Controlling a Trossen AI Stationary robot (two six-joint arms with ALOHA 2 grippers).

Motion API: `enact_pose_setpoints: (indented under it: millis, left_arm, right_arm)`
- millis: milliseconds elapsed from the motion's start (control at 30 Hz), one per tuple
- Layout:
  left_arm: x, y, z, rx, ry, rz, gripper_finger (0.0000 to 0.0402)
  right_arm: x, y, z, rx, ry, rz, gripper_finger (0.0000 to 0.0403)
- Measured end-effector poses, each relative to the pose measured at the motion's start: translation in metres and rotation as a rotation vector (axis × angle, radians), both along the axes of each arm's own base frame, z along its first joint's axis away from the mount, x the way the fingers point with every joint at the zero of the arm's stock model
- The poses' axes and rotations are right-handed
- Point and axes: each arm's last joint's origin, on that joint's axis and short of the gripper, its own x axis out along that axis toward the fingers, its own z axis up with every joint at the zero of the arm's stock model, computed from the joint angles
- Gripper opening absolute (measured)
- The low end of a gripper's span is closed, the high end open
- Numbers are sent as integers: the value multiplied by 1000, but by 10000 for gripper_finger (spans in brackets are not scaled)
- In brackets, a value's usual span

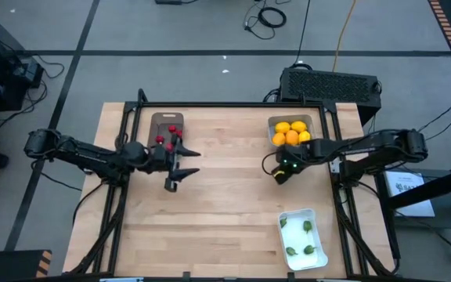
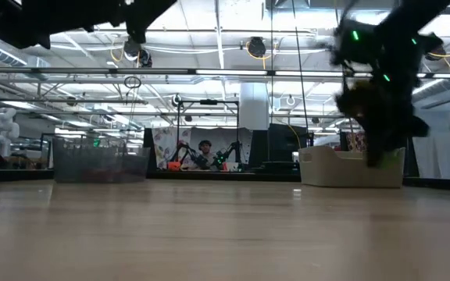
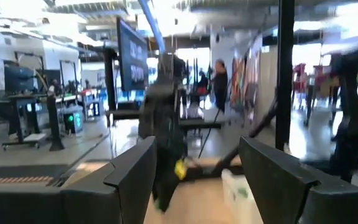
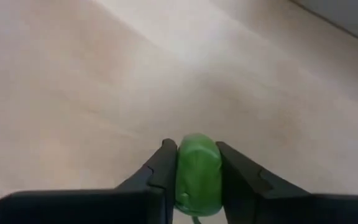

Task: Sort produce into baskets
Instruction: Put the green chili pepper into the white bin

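Green piece pinched in my right gripper [image 4: 197, 163], and it needs carrying to the white tray [image 1: 316, 219].

My right gripper's fingers are closed in on the green piece [image 4: 197, 174], gripping it from both sides above the bare table [image 1: 225, 204], just off the near edge of the citrus tray [image 1: 275, 122] at the far right corner. The other green pieces [image 1: 307, 227] lie in the white tray at the near right edge, so I judge that is where this one goes. I want a firm squeeze, a lift clear of the wood, then a short straight carry toward the near edge, letting go only low over that tray. My left gripper [image 1: 180, 166] hangs partly open and empty beside the brown tray [image 1: 165, 119] with the red pieces [image 1: 163, 141], far left.
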Motion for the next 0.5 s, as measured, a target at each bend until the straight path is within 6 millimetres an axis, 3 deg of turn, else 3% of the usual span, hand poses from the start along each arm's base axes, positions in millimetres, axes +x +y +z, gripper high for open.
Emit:
enact_pose_setpoints:
  millis: [267,500]
  left_arm:
    - [2,5,-10,50,100,32,237]
    - [3,18,-28,106,283,92,237]
  right_arm:
    - [40,35,60,125,-302,70,89]
    - [45,92,101,348,-405,34,85]
